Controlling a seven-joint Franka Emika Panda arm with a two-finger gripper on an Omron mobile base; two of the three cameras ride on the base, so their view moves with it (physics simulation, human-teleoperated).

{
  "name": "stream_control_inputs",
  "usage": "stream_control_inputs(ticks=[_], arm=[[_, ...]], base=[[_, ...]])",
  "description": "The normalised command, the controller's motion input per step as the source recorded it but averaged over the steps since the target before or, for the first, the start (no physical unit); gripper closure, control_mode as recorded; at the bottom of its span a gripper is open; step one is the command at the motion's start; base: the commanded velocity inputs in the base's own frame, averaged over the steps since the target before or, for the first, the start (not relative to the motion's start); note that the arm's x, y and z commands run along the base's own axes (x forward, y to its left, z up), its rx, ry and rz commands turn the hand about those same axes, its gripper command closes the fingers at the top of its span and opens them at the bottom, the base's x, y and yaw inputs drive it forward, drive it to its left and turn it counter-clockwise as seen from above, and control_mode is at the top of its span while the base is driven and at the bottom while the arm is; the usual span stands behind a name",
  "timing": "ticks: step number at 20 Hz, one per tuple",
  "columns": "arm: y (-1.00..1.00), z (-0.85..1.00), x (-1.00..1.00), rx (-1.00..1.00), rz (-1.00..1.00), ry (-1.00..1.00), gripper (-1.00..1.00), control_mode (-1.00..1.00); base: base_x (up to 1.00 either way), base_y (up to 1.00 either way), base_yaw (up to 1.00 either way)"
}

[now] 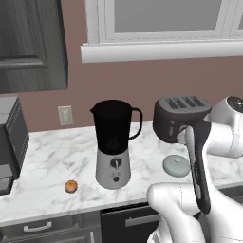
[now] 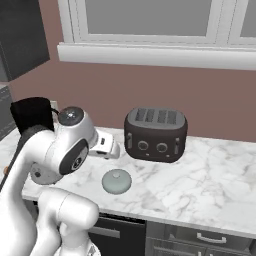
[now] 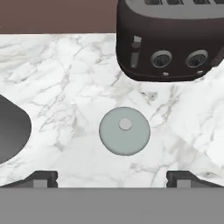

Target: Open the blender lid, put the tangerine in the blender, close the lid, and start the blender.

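Observation:
The blender (image 1: 114,142) stands on the marble counter, its black jar open at the top with no lid on it. The blender lid (image 1: 176,166) (image 2: 116,180) (image 3: 124,131), a pale grey-blue disc with a small knob, lies flat on the counter to the blender's right, in front of the toaster. The tangerine (image 1: 71,186) rests on the counter left of the blender's base, near the front edge. My gripper (image 3: 113,179) hovers above the lid, open, its fingertips spread wide on either side with nothing between them.
A dark four-slot toaster (image 1: 180,116) (image 2: 156,134) (image 3: 168,39) stands against the wall behind the lid. A dark appliance (image 1: 9,142) sits at the counter's far left. A wall outlet (image 1: 65,115) is behind the blender. Bare marble (image 2: 210,185) stretches to the right.

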Motion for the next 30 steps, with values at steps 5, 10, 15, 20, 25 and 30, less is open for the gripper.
stream_control_inputs(ticks=[5,10,15,20,25,30], arm=[[0.77,0.94,-0.88,-0.15,-0.01,-0.02,-1.00,-1.00],[0.99,0.75,-0.84,-0.20,0.00,0.01,-1.00,-1.00],[1.00,0.25,-0.69,-0.18,0.00,0.08,-1.00,-1.00],[1.00,-0.10,-0.38,-0.10,0.00,0.09,-1.00,-1.00],[0.86,-0.37,-0.04,-0.02,0.00,0.10,-1.00,-1.00],[0.53,-0.37,0.31,0.00,0.00,0.09,-1.00,-1.00]], base=[[0.00,0.00,0.00],[0.00,0.00,0.00],[0.00,0.00,0.00],[0.00,0.00,0.00],[0.00,0.00,0.00],[0.00,0.00,0.00]])
